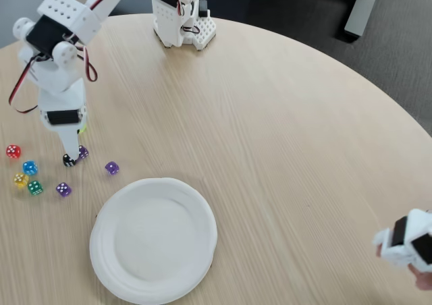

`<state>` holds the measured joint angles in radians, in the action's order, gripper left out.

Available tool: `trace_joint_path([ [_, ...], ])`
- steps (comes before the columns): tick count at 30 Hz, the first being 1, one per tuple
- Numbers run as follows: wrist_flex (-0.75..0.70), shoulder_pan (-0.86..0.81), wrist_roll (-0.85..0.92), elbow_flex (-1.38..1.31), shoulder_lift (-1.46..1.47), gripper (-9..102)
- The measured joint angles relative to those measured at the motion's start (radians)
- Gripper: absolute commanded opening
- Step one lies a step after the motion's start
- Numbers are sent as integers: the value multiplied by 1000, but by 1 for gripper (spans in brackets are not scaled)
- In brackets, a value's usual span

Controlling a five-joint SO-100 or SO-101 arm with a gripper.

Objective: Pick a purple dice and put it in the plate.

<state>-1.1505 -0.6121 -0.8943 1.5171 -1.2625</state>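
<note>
Three purple dice lie on the wooden table left of centre: one [83, 152] right against my gripper's tip, a second [112, 168] a little to its right, and a third [63, 189] nearer the front. My white gripper [73, 154] points straight down at the table, its tip between the first purple die and a black die [68, 160]. From this angle the fingers overlap, so their gap is hidden. The white paper plate [196, 214] sits in front of the dice, with nothing in it.
Red [13, 151], blue [30, 167], yellow [20, 179] and green [35, 188] dice cluster at the left edge. The arm's base [181, 18] stands at the table's far edge. Another white device [407, 241] pokes in at the lower right.
</note>
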Motion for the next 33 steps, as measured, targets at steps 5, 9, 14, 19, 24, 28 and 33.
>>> trace_joint_path([
  [5,0,12,0,0,0,20],
  [9,0,57,-5,0,0,20],
  [14,0,100,-23,0,0,20],
  [19,0,89,-29,0,0,20],
  [24,0,95,-20,0,9,20],
  [28,-49,78,-25,0,55,20],
  [33,-101,83,-26,-2,64,20],
])
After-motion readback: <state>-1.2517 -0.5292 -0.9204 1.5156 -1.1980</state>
